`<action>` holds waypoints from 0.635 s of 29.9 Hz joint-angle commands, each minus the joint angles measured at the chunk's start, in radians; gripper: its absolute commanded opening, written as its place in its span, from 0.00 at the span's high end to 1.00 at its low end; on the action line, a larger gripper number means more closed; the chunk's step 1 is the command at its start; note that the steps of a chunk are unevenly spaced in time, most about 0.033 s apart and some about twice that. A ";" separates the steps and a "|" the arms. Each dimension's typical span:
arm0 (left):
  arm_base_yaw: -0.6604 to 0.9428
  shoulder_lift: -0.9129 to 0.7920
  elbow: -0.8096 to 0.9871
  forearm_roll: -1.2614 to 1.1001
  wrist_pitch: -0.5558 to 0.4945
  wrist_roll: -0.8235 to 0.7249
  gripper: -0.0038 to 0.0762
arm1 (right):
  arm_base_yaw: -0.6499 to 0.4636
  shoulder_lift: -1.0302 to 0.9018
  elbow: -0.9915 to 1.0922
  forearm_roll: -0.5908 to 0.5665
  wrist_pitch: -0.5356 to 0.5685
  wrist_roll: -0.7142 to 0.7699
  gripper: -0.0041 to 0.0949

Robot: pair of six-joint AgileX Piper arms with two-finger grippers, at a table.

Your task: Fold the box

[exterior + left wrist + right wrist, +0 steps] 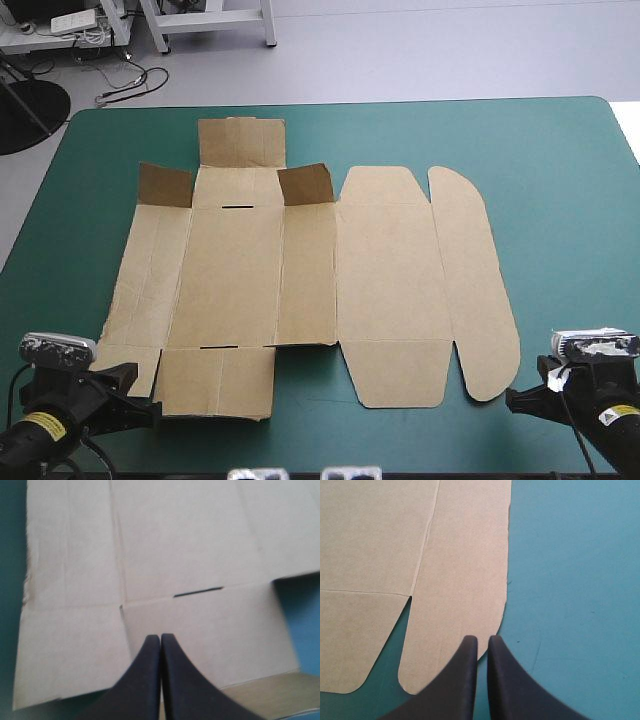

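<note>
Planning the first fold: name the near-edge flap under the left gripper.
The wide square-cornered flap beside the slot; the left gripper, shut, points over it. The narrower flap lies left of it, the rounded-cornered one far right.

Pale grey floor (400, 50) beyond the teal-green table (560, 150); white frame legs (269, 25) at far left, black cables (130, 85) lying beside a dark round base (25, 110).

Nothing legible on screen right now! Lower left of the high view, a yellow sticker (40, 424) on the left arm (20, 450) carries dark print too small to read, and lower right the twin sticker (607, 417) on the right arm (620, 440) is just as unreadable. The box (300, 270) shows only plain brown board.
</note>
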 commanded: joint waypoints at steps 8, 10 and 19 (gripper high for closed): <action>-0.009 0.201 -0.348 -0.091 -0.002 0.096 0.96 | 0.001 0.007 -0.028 0.019 -0.051 -0.009 0.89; -0.009 0.236 -0.360 -0.091 -0.011 0.100 0.96 | 0.001 0.007 -0.028 0.019 -0.051 -0.009 0.89; -0.009 0.449 -0.367 -0.051 -0.176 0.103 0.96 | 0.001 0.007 -0.028 0.019 -0.051 -0.009 0.89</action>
